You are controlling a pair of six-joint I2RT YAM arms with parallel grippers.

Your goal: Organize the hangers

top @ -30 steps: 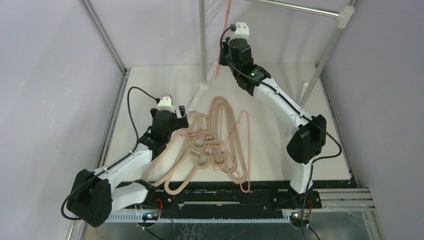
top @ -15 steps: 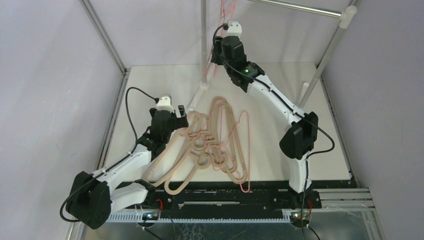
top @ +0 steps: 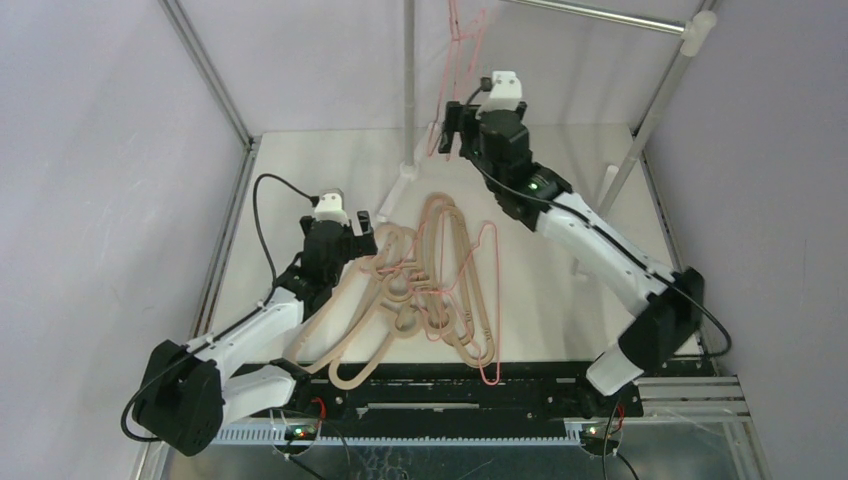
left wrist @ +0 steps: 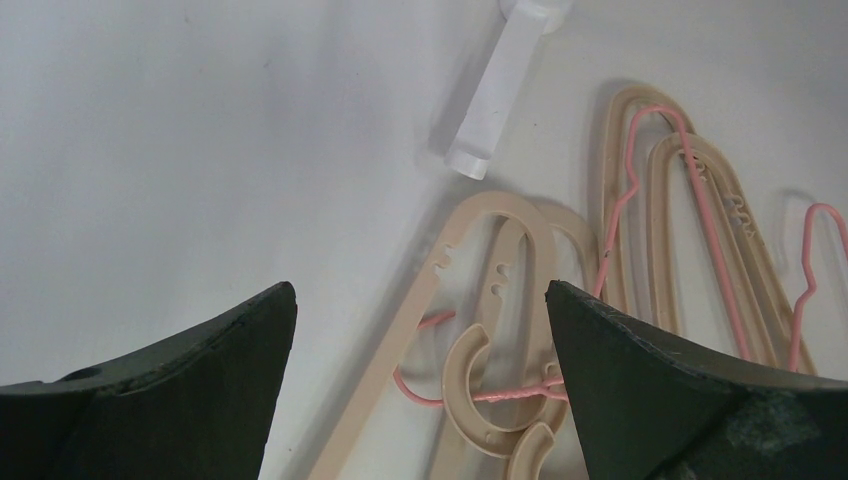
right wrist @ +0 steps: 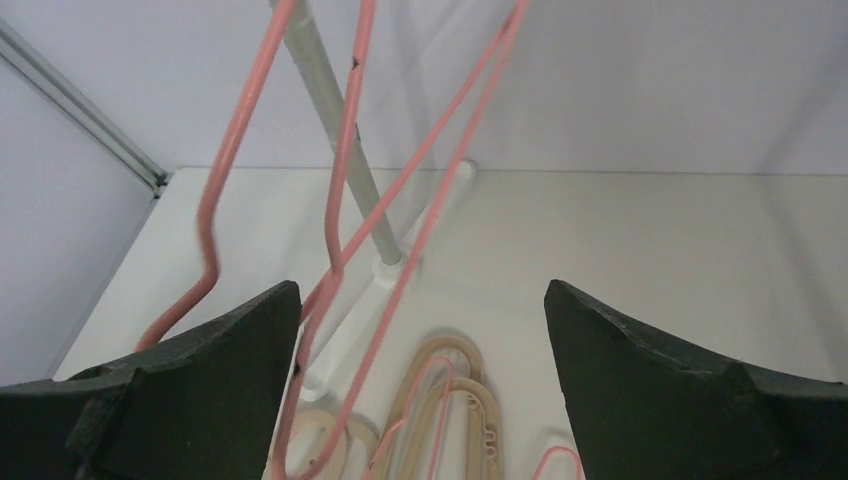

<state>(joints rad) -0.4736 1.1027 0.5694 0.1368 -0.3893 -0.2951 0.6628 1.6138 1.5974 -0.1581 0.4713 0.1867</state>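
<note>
Beside the pole (top: 409, 90) hangs a pink hanger (right wrist: 246, 110); left fingers (left wrist: 150, 400), right fingers (right wrist: 680, 390) gape empty.

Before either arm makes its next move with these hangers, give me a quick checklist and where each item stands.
1. Right gripper open: ok, jaws wide apart.
2. Hanging pink hanger hooked on the rail: cannot tell, its hook is out of view.
3. Hanging pink hanger free of Right gripper: cannot tell, the wire passes close.
4. Left gripper open above the pile: ok.
5. The pile untangled: not ok, pink and beige pieces interlace.
</note>
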